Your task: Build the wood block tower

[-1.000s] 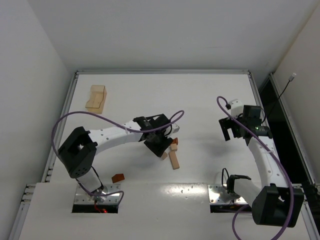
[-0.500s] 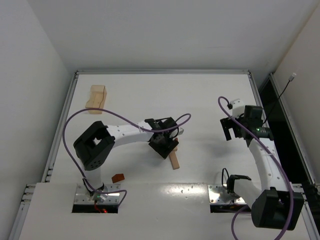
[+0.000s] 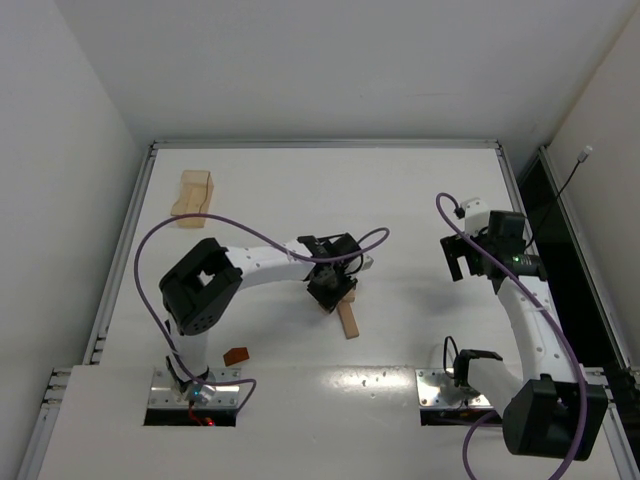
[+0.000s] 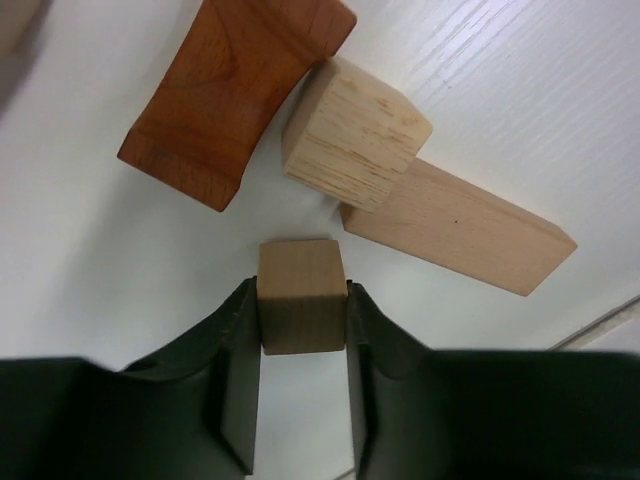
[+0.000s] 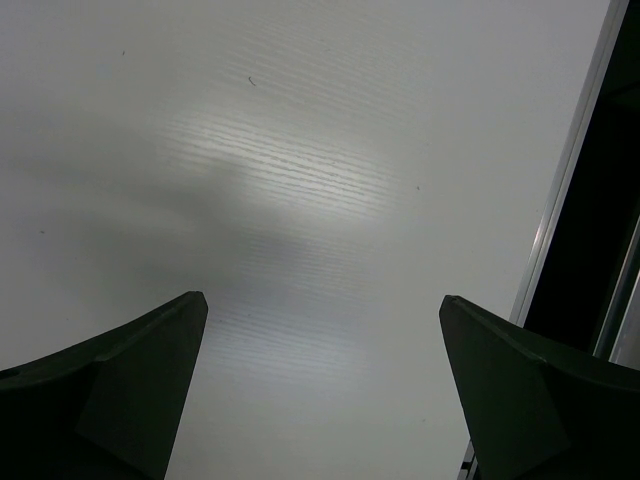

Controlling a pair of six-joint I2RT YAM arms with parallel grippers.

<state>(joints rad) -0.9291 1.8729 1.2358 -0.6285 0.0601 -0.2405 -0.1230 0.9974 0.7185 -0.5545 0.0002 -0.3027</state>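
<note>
My left gripper [image 4: 302, 300] is shut on a small tan cube [image 4: 301, 308], low over the table. Just ahead of it lie a reddish-brown curved piece [image 4: 232, 88], a pale cube [image 4: 352, 132] and a tan bar [image 4: 458, 228]. In the top view the left gripper [image 3: 329, 289] covers most of this cluster at mid table; the tan bar [image 3: 347, 319] sticks out below it. A small reddish-brown block [image 3: 236, 355] lies apart near the left arm's base. My right gripper [image 5: 322, 310] is open and empty over bare table; it shows at the right in the top view [image 3: 462, 258].
A larger pale wooden piece [image 3: 191, 194] lies at the far left of the table. The table's raised rim [image 3: 325, 144] runs along the back; a dark gap [image 5: 610, 200] lies past the right edge. A purple cable [image 3: 170, 225] loops over the left arm.
My left arm has folded inward, its elbow moving right. Its gripper has shifted right and settled over the block cluster. The right arm has barely moved.
</note>
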